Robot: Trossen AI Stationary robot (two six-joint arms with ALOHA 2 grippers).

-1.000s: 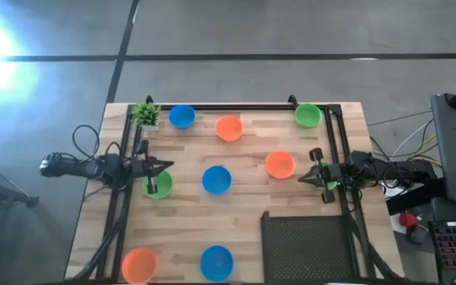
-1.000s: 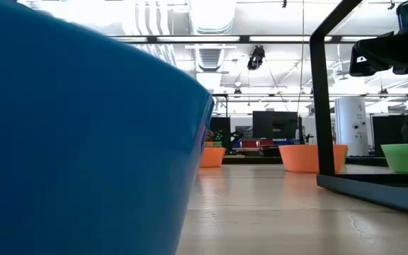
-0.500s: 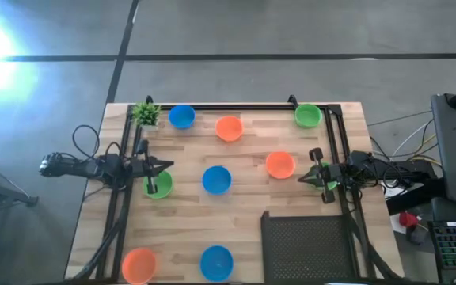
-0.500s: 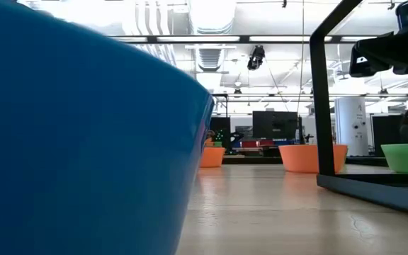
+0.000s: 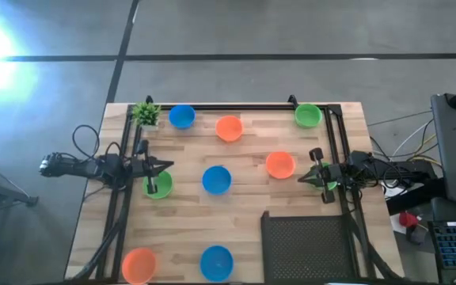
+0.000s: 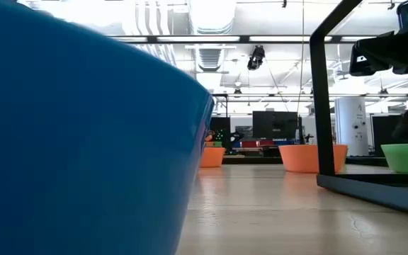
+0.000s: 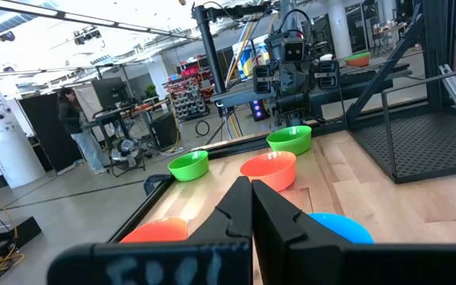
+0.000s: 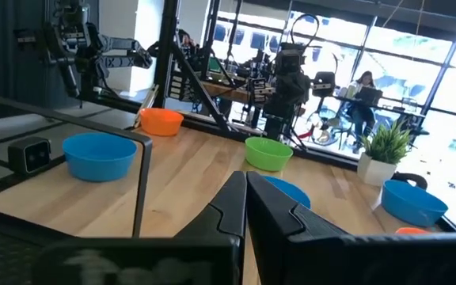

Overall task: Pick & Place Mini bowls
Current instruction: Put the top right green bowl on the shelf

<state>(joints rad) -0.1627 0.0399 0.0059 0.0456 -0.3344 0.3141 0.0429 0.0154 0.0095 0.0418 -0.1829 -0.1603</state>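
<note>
From above, the left gripper (image 5: 165, 165) hangs at the left edge of the frame's wooden table (image 5: 252, 198), just beside a green bowl (image 5: 158, 185), while the right gripper (image 5: 305, 176) sits at the right edge over another green bowl (image 5: 328, 184) that it largely hides. Both wrist views show their dark fingers pressed together with nothing between them. The other bowls lie apart: blue bowls (image 5: 182, 116), orange bowls (image 5: 229, 127) and a third green bowl (image 5: 308, 115) at upper right. The low view is mostly filled by one blue bowl's wall (image 6: 83, 142) (a person stands far right in the room behind).
</note>
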